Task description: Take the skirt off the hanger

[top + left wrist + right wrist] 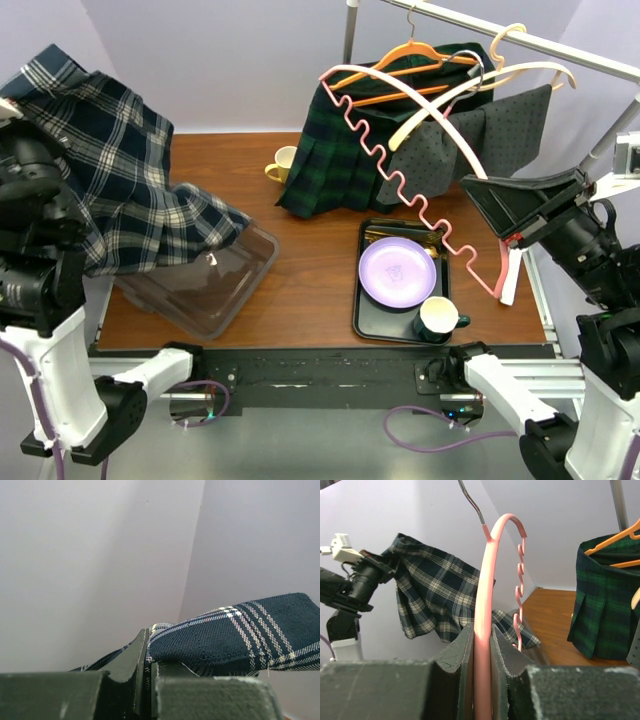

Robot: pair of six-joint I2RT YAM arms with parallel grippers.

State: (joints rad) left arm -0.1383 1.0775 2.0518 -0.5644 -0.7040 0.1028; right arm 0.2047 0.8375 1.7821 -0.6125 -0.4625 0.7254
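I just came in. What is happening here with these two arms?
The left hand is shut on a navy plaid skirt and holds it up at the left side, with its hem hanging over a clear bin. The right hand is shut on a pink hanger, held in the air at the right. Skirt and hanger are apart, so the skirt is already off. A green plaid skirt hangs from the rail behind.

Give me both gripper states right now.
Left gripper: closed, holding the plaid skirt.
Right gripper: closed, holding the pink hanger.
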